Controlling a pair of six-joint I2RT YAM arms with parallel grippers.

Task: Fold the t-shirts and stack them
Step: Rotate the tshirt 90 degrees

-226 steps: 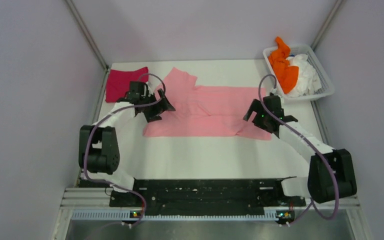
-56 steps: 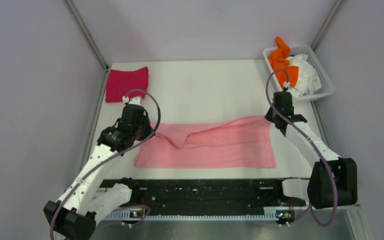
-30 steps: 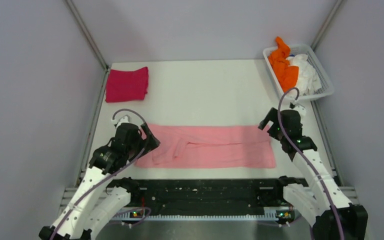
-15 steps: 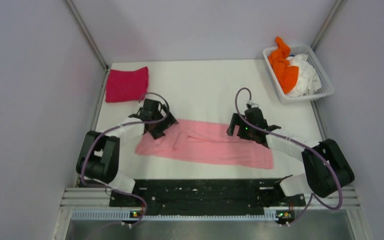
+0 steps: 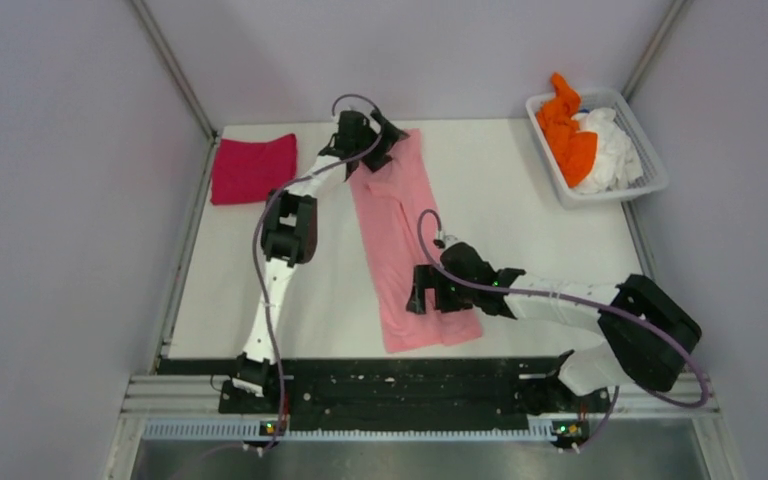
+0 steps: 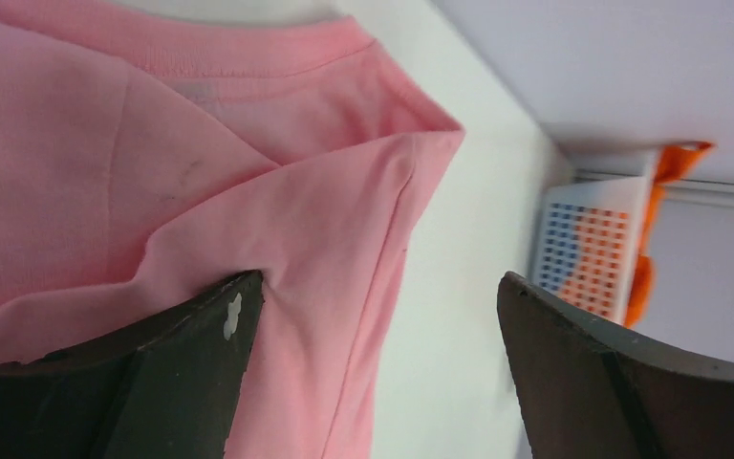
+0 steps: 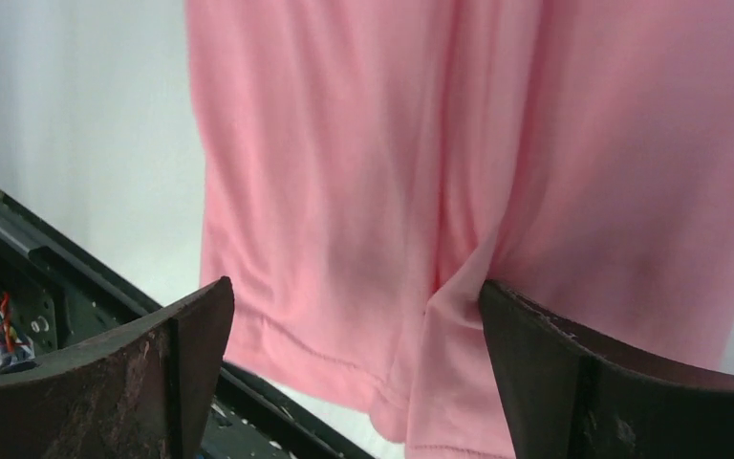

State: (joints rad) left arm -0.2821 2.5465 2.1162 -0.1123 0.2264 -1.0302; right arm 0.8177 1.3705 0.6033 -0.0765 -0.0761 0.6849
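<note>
The pink t-shirt (image 5: 397,225) lies on the surface (image 5: 530,240) as a long narrow strip. Its long axis runs from 12 o'clock down to 6, drifting slightly toward 5 at the near end. My left pincer (image 5: 380,150) is at the far end by the collar corner, spread wide and pinching nothing, with one finger at a fabric fold and the other over bare surface. My right pincer (image 5: 425,300) hangs over the near hem end, equally spread and empty. Each arm is nearest its own end, so I judge the next fold goes end to end. The cloth looks soft, with lengthwise ridges. The folded magenta-red t-shirt (image 5: 252,168) waits at 10 o'clock, well apart.
</note>
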